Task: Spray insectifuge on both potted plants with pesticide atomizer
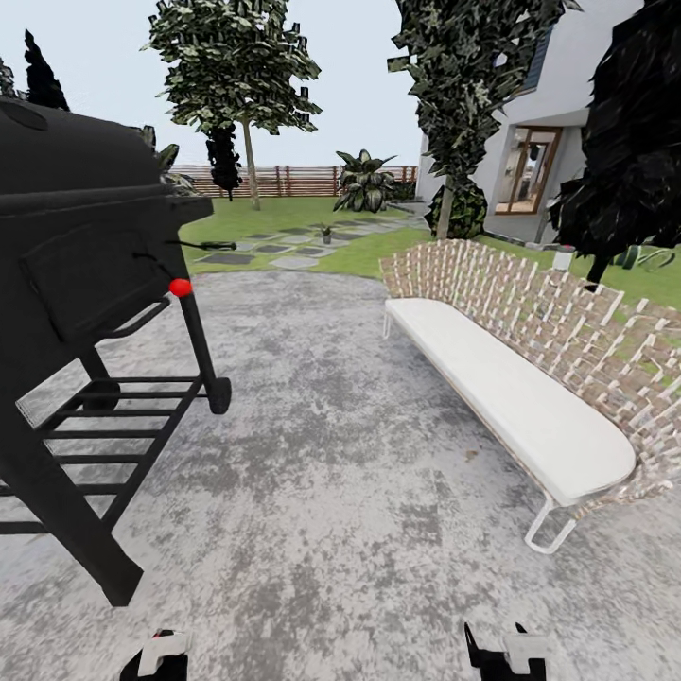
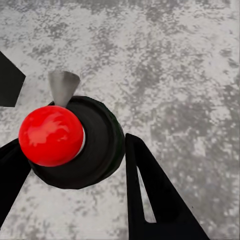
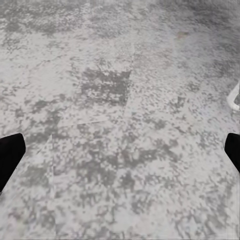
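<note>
At the far left of the head view, a black barbecue grill (image 1: pixel 76 284) is seen standing on the grey paved patio (image 1: pixel 322 454), its leg ending in a wheel (image 1: pixel 219 395) with a red cap (image 1: pixel 180 287) higher on the frame. The left gripper (image 1: pixel 159 654) is held low at the bottom edge, pointed down; in the left wrist view its dark fingers (image 2: pixel 155 200) are closed around the black pesticide atomizer with a red top (image 2: pixel 50 135). Further back, stepping stones (image 1: pixel 284 251) are laid across the lawn (image 1: pixel 274 216), and one small potted plant (image 1: pixel 326 232) is seen among them, before the slatted fence (image 1: pixel 303 178). To the right stands a white-cushioned bench (image 1: pixel 511 397). The right gripper (image 1: pixel 506 653) is likewise held low, its fingers (image 3: pixel 10 152) spread apart over bare paving. The house (image 1: pixel 539 161) is seen at the far right.
</note>
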`<state>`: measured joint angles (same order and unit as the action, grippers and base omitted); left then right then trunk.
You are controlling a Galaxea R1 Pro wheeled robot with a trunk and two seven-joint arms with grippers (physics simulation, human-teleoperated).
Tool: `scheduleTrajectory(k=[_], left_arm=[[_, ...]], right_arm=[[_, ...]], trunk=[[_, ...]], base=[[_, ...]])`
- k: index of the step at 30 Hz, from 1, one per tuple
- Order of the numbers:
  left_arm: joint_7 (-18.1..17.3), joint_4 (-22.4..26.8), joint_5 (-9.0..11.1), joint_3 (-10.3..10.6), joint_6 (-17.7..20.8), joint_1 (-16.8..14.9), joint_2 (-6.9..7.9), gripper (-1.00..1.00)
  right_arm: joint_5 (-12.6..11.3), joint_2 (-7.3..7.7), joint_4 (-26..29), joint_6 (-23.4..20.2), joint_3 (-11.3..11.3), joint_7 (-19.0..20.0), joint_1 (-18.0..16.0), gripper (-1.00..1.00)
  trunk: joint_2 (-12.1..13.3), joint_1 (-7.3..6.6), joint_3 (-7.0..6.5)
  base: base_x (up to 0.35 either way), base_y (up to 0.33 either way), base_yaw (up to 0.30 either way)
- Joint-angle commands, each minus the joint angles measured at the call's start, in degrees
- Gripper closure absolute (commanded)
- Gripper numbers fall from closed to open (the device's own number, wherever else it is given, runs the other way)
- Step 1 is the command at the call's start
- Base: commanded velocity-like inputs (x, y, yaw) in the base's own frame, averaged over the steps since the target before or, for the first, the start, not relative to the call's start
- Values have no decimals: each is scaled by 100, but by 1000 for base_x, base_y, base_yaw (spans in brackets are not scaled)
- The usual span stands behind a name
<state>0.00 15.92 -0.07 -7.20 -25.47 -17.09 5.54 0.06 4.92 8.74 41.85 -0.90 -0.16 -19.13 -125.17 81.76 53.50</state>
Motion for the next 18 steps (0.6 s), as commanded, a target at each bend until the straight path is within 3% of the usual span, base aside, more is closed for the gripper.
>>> scheduleTrajectory(k=[1, 18], left_arm=[[-2, -6, -1, -9, -19, -4, -1, 100], [-1, -10, 16, -9, -19, -4, -1, 100]], right_arm=[[2, 0, -4, 16, -6, -2, -3, -100], [-5, -7, -133, 16, -6, -5, -3, -100]], trunk=[[-2, 3, 5], [-2, 3, 5]], base=[[340, 0, 0], [340, 0, 0]])
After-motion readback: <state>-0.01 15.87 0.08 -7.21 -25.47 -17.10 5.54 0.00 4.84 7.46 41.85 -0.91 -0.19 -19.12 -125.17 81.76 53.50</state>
